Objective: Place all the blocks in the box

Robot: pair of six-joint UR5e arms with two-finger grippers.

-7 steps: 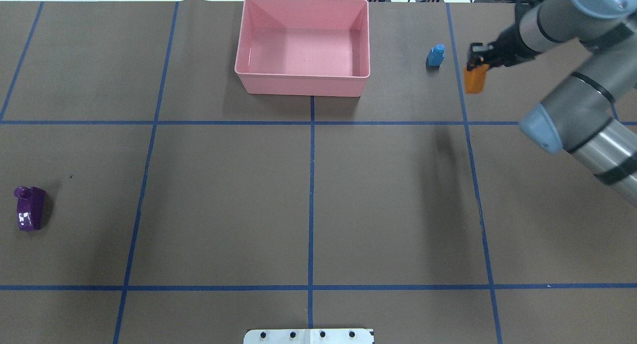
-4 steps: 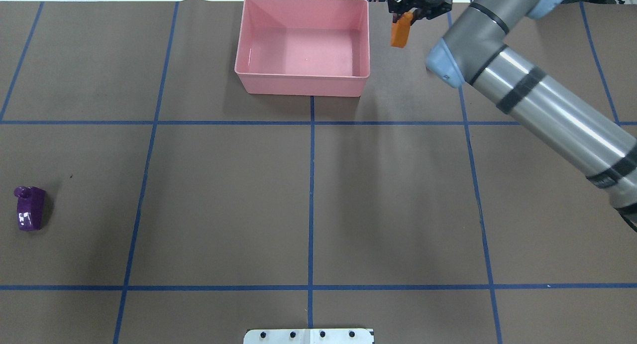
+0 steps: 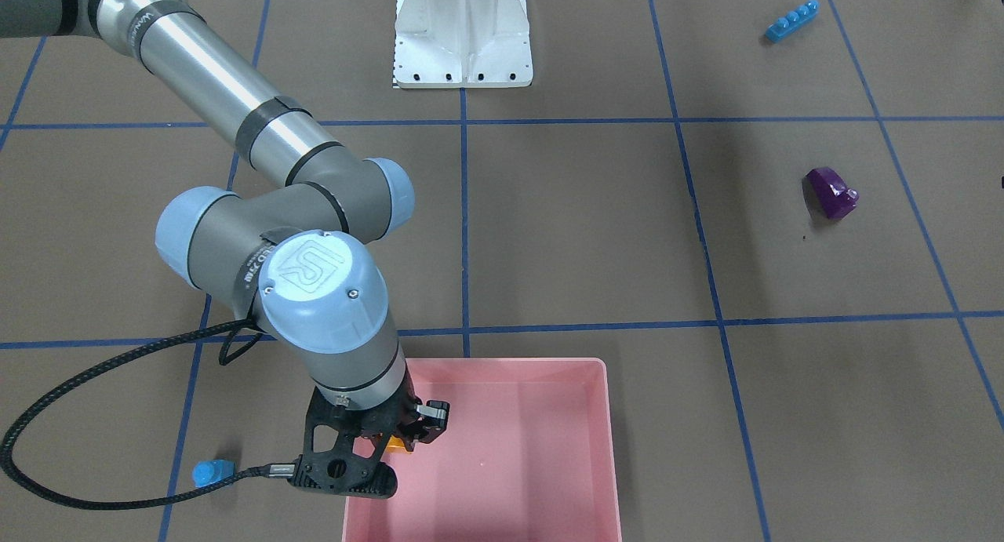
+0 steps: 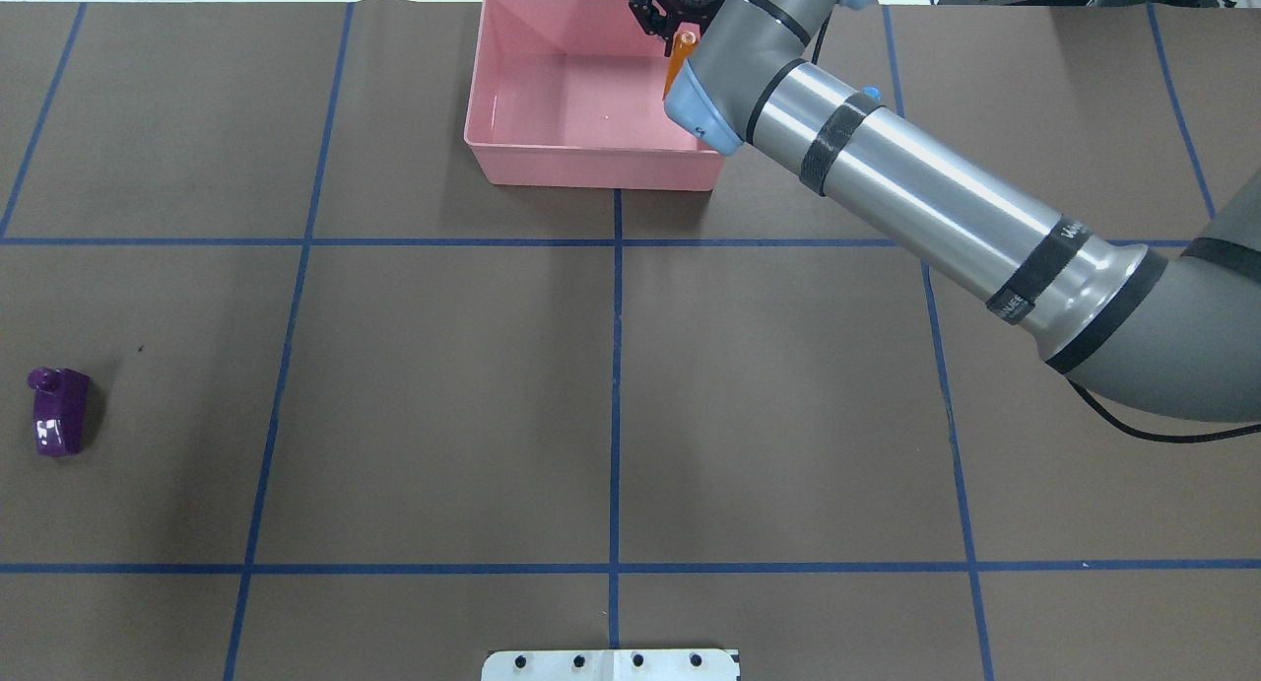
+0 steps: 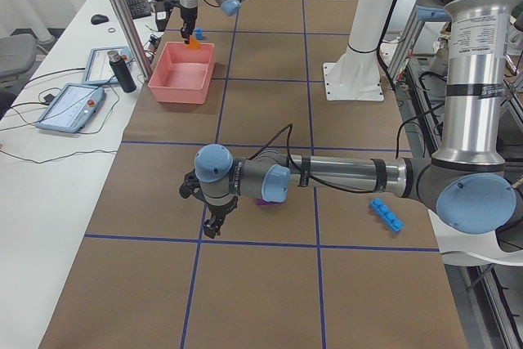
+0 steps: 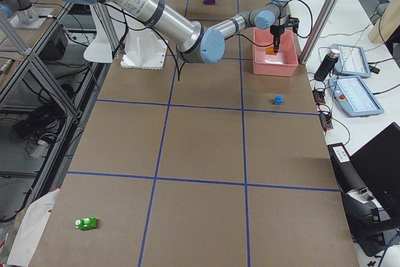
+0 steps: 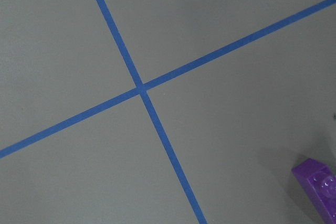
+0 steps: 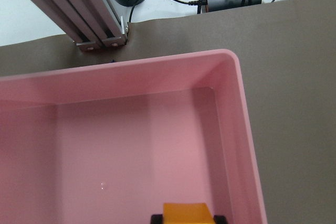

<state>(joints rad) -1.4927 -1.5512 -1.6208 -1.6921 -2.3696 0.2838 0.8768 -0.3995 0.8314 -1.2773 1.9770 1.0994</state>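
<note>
My right gripper (image 4: 675, 33) is shut on the orange block (image 4: 680, 58) and holds it over the right part of the pink box (image 4: 601, 161). The right wrist view shows the orange block (image 8: 186, 213) above the box floor (image 8: 121, 145). The small blue block (image 3: 210, 472) stands on the table beside the box. The purple block (image 4: 59, 411) lies far left, and its corner shows in the left wrist view (image 7: 317, 184). The long blue bar (image 3: 791, 20) and the green block (image 6: 85, 223) lie far off. My left gripper (image 5: 214, 222) hovers by the purple block; I cannot tell whether it is open or shut.
The white robot base (image 3: 463, 36) stands at the table's near edge. An aluminium post (image 8: 89, 14) rises just behind the box. A black cable (image 3: 78, 495) hangs from the right wrist. Tablets (image 5: 69, 108) and a bottle (image 5: 122, 71) sit on the side desk.
My right gripper has carried the orange block leftward, from right of the box to above the box's right part. The purple block has not moved.
</note>
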